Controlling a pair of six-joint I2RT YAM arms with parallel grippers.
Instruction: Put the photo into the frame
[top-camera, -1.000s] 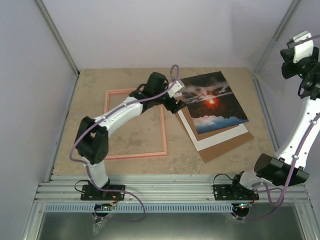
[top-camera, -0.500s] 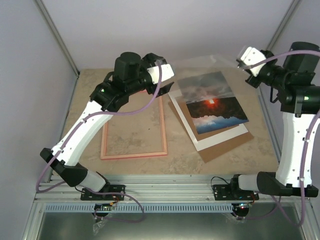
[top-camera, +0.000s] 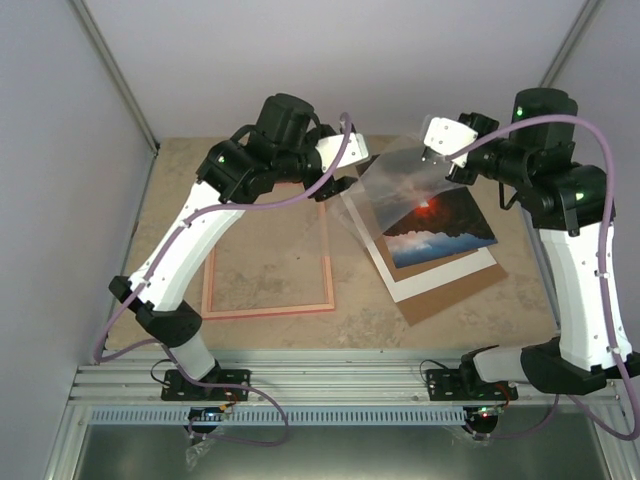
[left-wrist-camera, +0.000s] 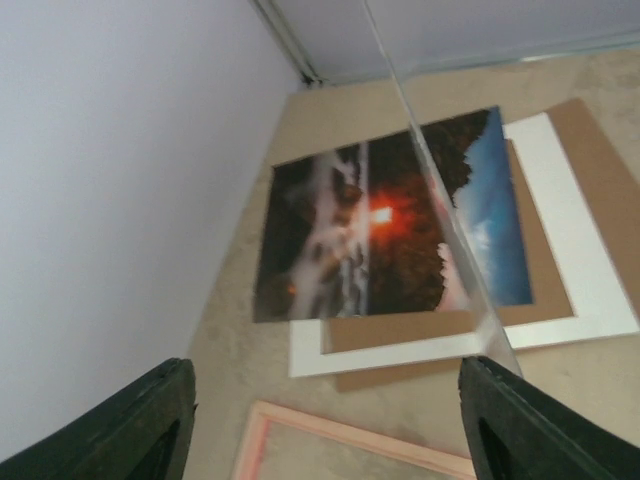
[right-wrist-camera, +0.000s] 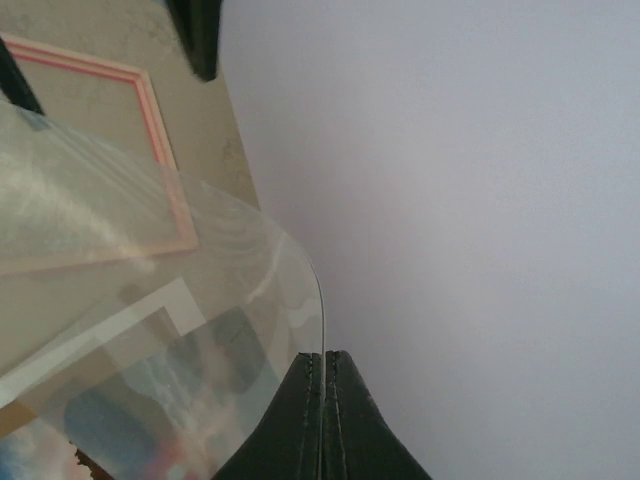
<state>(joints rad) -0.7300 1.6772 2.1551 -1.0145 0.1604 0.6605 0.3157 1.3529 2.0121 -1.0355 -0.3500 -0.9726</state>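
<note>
I see both arms lifted well off the table (top-camera: 450, 325). A clear sheet (top-camera: 395, 175) hangs tilted between them, its lower edge toward the frame and its upper edge leaning away. The left arm rises from the frame's near-left side and arches across its far bar, so the left gripper (left-wrist-camera: 322, 385) sits above the frame's far right corner. The right arm stands tall, well to the right of the frame. Its forearm reaches back toward the frame, and the right gripper (right-wrist-camera: 322, 365) is at the sheet's upper edge.

The frame lies flat on the beige, stone-patterned table. Just right of the frame, the photo (top-camera: 445, 225) lies face up on a white mat (top-camera: 440, 275). The mat rests on a brown board (top-camera: 450, 295), and the whole stack is turned at an angle to the frame. Plain pale walls (top-camera: 60, 200) close in beyond the frame and on both sides of it.

My right gripper is pinched tight on the sheet's edge, beside a rounded corner. On the left gripper the fingers (left-wrist-camera: 150, 420) stand wide apart. The sheet's corner comes down close to one of them, but I cannot tell whether it touches.
</note>
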